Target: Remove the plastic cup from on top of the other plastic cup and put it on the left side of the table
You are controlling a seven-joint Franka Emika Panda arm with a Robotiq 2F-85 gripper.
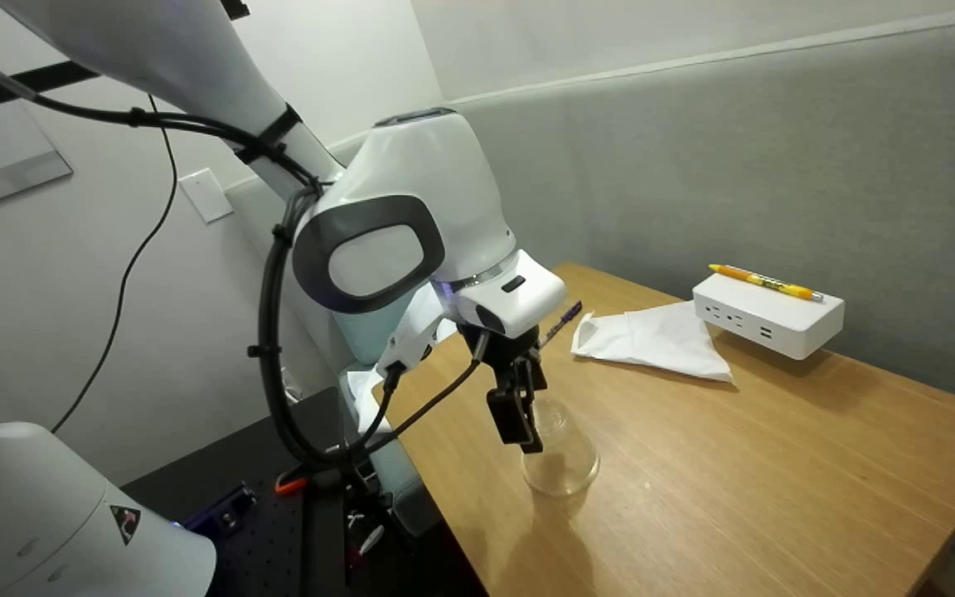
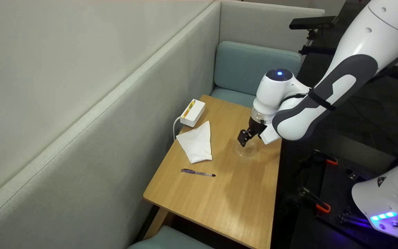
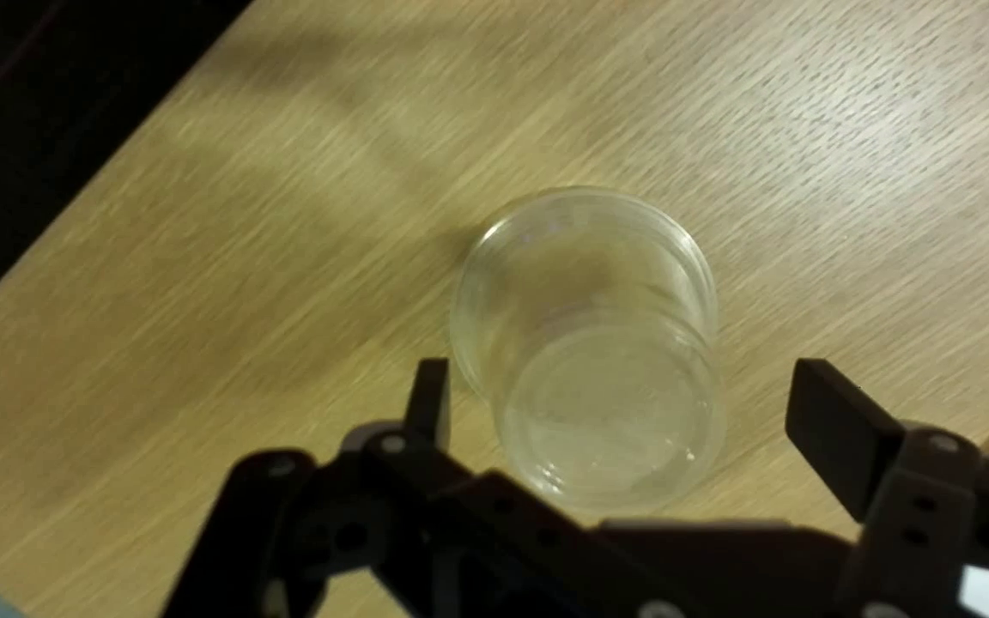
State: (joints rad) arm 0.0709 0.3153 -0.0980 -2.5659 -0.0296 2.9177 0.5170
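1. Plastic tumblers [image 3: 593, 348], clear and apparently nested mouth-down, are standing on the wood-grain tabletop [image 2: 212, 204], toward its robot-side long edge; their boundary is not showing clearly.
2. The Robotiq gripper [image 3: 619, 378] is framing them in the wrist view, its fingers [image 3: 842, 435] standing wide apart and holding nothing.
3. Only the approach is looking done.
4. Gripping, lifting one off and setting it toward the tabletop's left edge are remaining.
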